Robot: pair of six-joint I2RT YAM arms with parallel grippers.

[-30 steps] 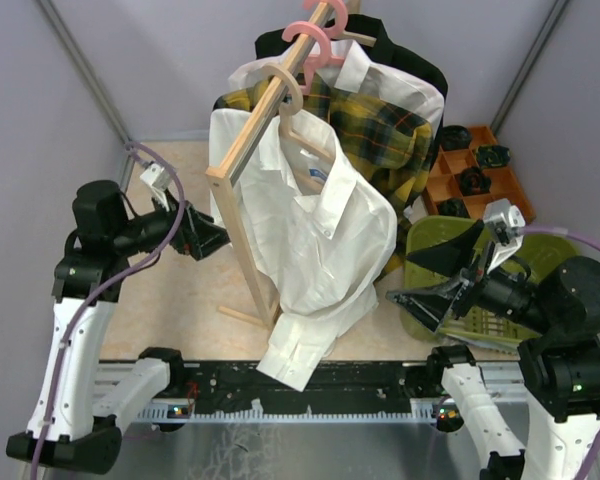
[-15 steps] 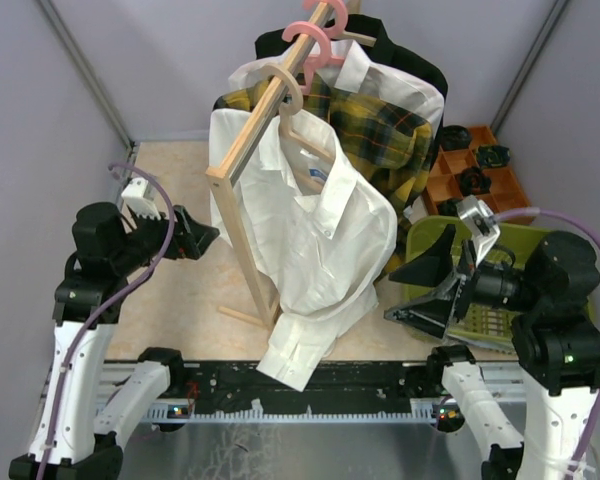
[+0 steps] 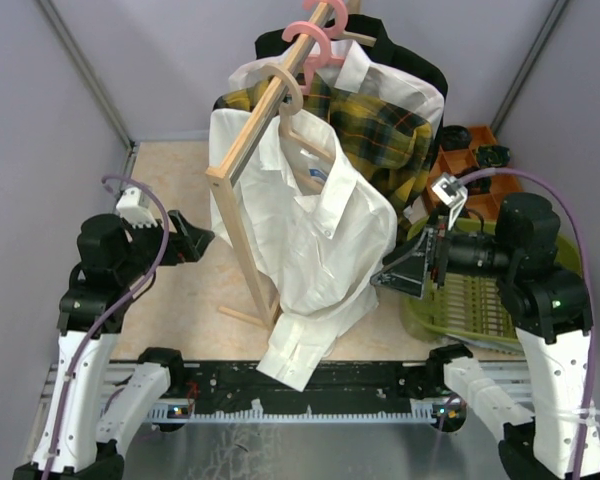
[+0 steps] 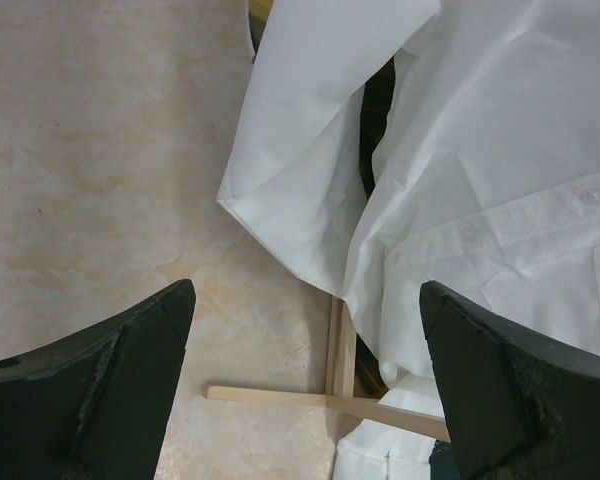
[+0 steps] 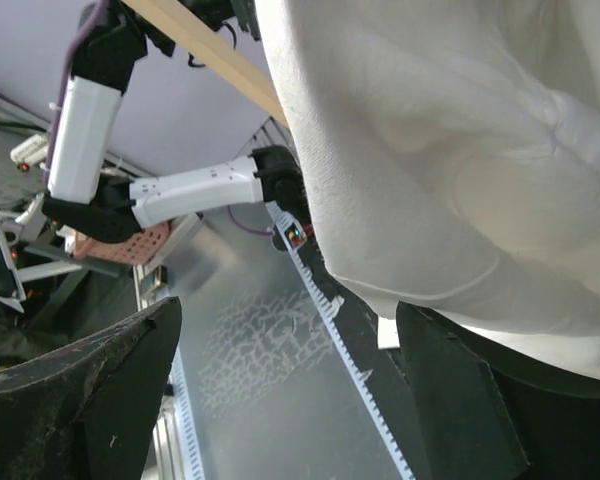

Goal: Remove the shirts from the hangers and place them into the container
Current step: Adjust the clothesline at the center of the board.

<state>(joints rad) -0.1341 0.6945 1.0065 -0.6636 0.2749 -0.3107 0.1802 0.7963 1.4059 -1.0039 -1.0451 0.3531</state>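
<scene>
Four shirts on hangers; olive container alongside.

Table bears rack, basket, perhaps tray.

Plain lavender-grey panel walls at nine, twelve and three o'clock, enclosing a mottled beige tabletop; pale wooden rack standing at centre.

The left arm and right arm share white lower links and rounded black joint housings. A purple cable arcs over each wrist, beside a small white camera block. The left claw and right claw have broad black wedge fingers (matte, faintly scuffed).
</scene>
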